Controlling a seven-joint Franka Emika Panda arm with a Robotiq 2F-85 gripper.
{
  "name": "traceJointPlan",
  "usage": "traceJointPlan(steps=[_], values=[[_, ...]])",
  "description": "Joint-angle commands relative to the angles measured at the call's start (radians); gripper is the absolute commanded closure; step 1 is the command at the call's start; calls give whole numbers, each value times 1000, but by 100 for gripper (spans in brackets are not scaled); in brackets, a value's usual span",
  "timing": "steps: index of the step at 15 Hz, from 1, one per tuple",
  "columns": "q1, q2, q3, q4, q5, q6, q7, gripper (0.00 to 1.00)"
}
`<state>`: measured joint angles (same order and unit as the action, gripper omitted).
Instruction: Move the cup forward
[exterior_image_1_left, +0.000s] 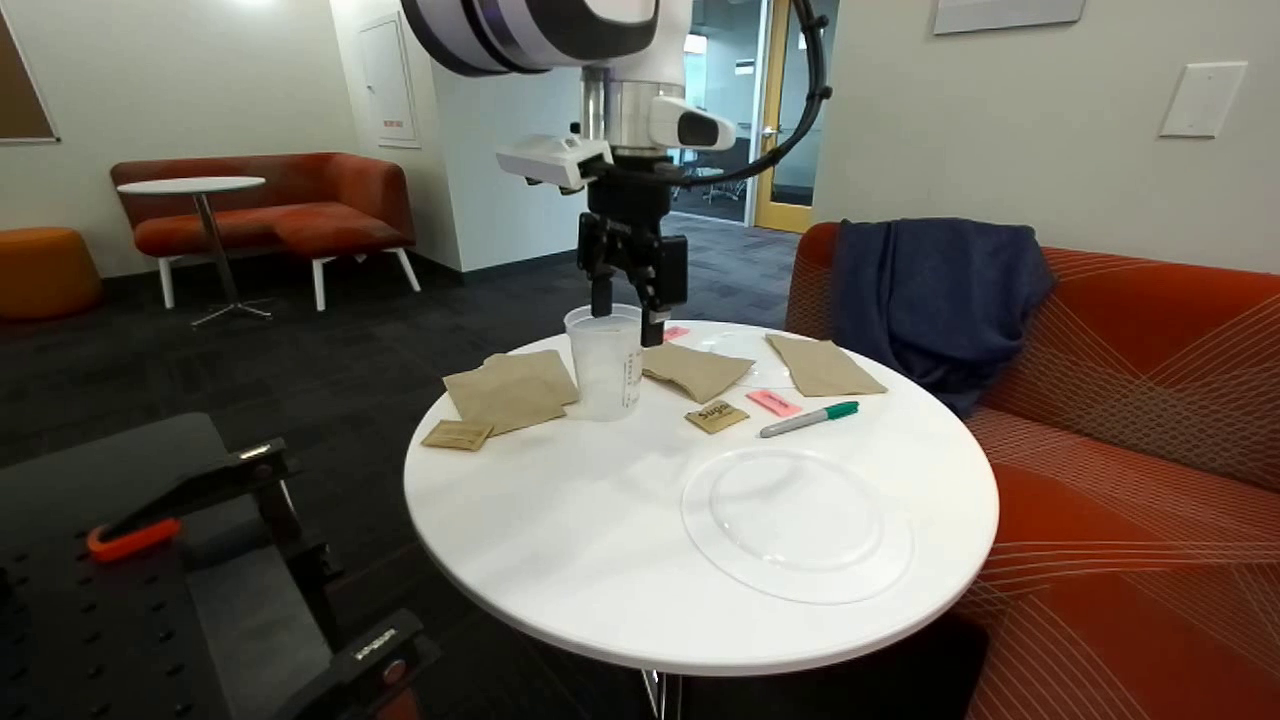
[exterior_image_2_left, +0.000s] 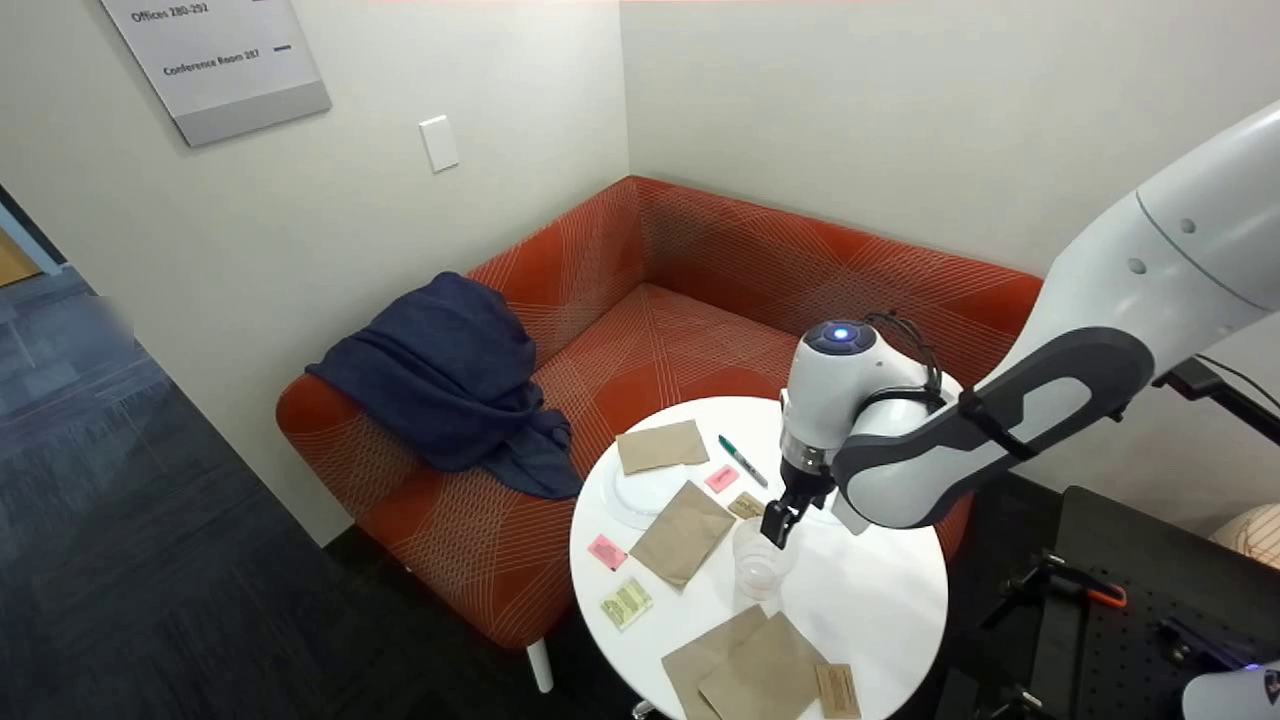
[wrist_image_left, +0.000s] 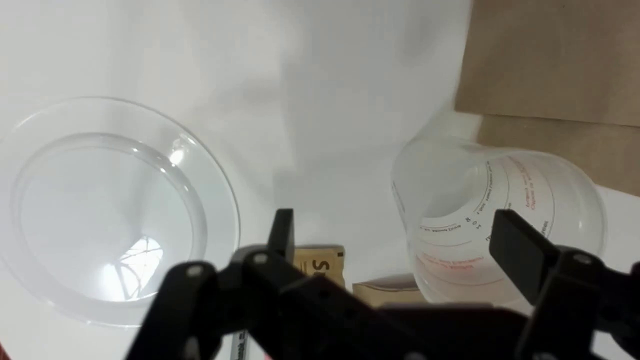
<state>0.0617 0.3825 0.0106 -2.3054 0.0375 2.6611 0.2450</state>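
In an exterior view, left to right on the white table (exterior_image_1_left: 560, 540): one brown packet (exterior_image_1_left: 458, 434) near the edge, two overlapping napkins (exterior_image_1_left: 515, 392), then the upright cup (exterior_image_1_left: 605, 370), its black and red print mostly unreadable. At its rim hangs the gripper (exterior_image_1_left: 627, 318), jaws wide apart. Then a third napkin (exterior_image_1_left: 698, 372), a packet lettered "Sugar" (exterior_image_1_left: 717, 416), two pink packets (exterior_image_1_left: 774, 403), two clear plates (exterior_image_1_left: 798, 525), one green-capped marker (exterior_image_1_left: 810, 420), a fourth napkin (exterior_image_1_left: 828, 368). Bare tabletop runs from cup to nearest edge.

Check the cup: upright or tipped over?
Upright: in an exterior view, the cup stands on the table, open end up.
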Motion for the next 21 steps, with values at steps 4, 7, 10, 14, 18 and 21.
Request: traceJointPlan(steps=[4,7,10,14,18,21], values=[[23,66,-26,39,-4,41,16,0],[28,89,-28,61,-5,41,16,10],[32,99,-26,67,-3,49,15,41],[37,112,-27,85,-2,44,14,73],[40,116,-27,93,-1,45,15,100],[43,115,-26,96,0,46,14,100]])
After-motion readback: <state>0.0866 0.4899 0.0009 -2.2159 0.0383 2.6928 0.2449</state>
